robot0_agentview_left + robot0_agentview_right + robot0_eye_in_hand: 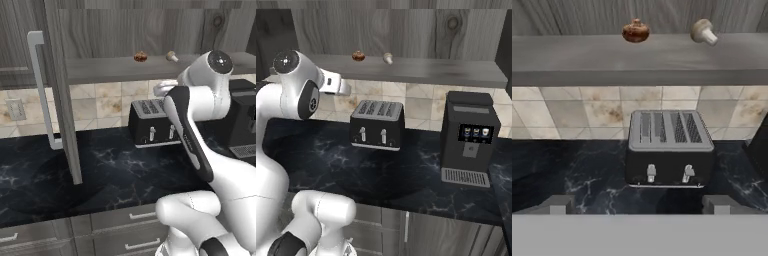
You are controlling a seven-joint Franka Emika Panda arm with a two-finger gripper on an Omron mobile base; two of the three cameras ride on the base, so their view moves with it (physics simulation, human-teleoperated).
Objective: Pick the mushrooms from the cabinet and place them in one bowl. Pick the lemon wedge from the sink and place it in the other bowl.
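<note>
- The cabinet (150,30), grey wood-grain, stands open; its door (60,90) swings out at the left, with a long pale bar handle (41,90).
- Two mushrooms sit on its flat grey shelf (587,57), apart from each other: a rounded brown one (635,31) upright to the left, a pale tan one (704,31) tipped on its side to the right.
- Below, a boxy black toaster (669,150) with a ribbed silver top rests on the black, white-veined marble desk (110,170), against beige tile.
- A black coffee machine (470,137) stands to the right.
- The pincer (640,204) is spread wide, empty, near the toaster.
</note>
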